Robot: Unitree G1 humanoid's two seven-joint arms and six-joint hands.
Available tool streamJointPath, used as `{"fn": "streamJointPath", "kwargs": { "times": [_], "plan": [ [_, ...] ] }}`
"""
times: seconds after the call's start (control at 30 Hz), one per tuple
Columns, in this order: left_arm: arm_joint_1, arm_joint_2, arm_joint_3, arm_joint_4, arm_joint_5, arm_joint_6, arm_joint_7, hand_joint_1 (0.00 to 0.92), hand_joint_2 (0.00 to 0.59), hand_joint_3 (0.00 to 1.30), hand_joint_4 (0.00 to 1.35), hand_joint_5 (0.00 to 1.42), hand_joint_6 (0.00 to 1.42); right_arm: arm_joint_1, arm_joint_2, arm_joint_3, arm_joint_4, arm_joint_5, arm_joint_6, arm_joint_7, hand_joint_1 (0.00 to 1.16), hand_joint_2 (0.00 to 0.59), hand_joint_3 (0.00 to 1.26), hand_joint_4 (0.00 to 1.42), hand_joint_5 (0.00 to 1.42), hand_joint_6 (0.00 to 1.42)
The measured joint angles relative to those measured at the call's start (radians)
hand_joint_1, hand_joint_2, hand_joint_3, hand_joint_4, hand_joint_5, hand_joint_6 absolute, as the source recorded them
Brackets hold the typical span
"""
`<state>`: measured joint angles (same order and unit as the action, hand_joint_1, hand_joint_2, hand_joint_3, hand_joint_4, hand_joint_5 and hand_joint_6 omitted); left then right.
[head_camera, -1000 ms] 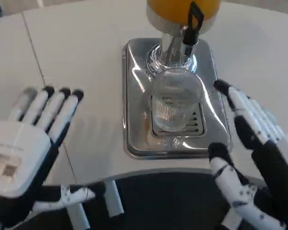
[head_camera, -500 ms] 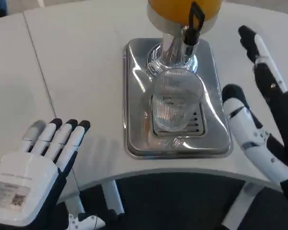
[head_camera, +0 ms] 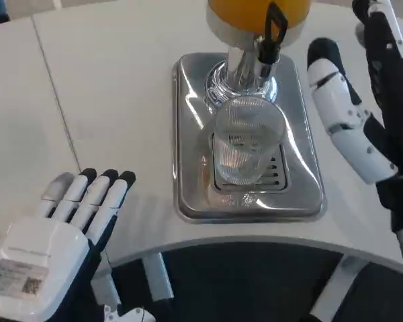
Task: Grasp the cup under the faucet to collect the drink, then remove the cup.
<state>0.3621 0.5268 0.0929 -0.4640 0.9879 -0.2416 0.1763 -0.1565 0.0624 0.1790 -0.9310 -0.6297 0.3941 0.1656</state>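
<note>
A clear ribbed glass cup [head_camera: 244,142] stands on the grille of a shiny metal drip tray [head_camera: 188,141], right below the black faucet lever [head_camera: 271,33] of an orange-filled drink dispenser [head_camera: 257,13]. The cup looks empty. My right hand [head_camera: 366,100] is raised at the right of the tray, fingers apart, its thumb near the faucet's height and holding nothing. At the lower left, my left hand [head_camera: 50,251] hovers flat over the table's front edge, fingers stretched forward, well away from the cup.
The white table [head_camera: 107,87] has a seam running down its left part. Its curved front edge passes just below the tray, with dark floor and a table leg beneath.
My right hand has risen and moved away from me, from beside the tray's front corner to level with the faucet. My left hand has sunk a little.
</note>
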Motion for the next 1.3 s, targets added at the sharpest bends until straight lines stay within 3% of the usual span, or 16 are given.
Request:
{"fn": "streamJointPath", "kwargs": {
  "times": [0.13,0.33,0.63,0.73,1.03,1.3],
  "plan": [
    [0.0,-0.004,0.0,0.0,-0.001,-0.002,0.0,0.119,0.085,0.0,0.0,0.0,0.02,-0.018,0.0,0.007,0.046,0.003,-0.001,-0.065,0.31,0.544,0.0,0.0,0.0,0.0],
    [0.012,-0.005,0.003,0.0,-0.006,-0.003,0.0,0.119,0.086,0.0,0.0,0.0,0.02,-0.019,0.0,-0.009,0.143,0.089,-0.051,-0.181,0.32,0.538,0.0,0.0,0.0,0.0],
    [0.026,-0.009,0.007,-0.007,-0.016,-0.002,0.0,0.112,0.089,0.0,0.0,0.0,0.03,-0.013,-0.001,0.013,0.223,0.148,-0.106,-0.257,0.32,0.526,0.0,0.0,0.0,0.0],
    [0.03,-0.01,0.011,-0.016,-0.019,-0.002,0.0,0.11,0.089,0.0,0.0,0.0,0.03,-0.021,-0.001,0.017,0.244,0.155,-0.106,-0.259,0.27,0.522,0.0,0.0,0.0,0.0],
    [0.042,-0.014,0.016,-0.022,-0.027,0.0,0.0,0.103,0.086,0.0,0.0,0.0,0.03,-0.208,0.001,0.003,0.276,0.184,0.019,-0.154,0.2,0.507,0.0,0.0,0.0,0.0],
    [0.047,-0.02,0.016,-0.026,-0.027,0.003,0.0,0.102,0.086,0.0,0.0,0.0,0.04,-0.239,-0.007,0.005,0.273,0.185,0.082,-0.111,0.19,0.501,0.0,0.0,0.0,0.0]
  ]
}}
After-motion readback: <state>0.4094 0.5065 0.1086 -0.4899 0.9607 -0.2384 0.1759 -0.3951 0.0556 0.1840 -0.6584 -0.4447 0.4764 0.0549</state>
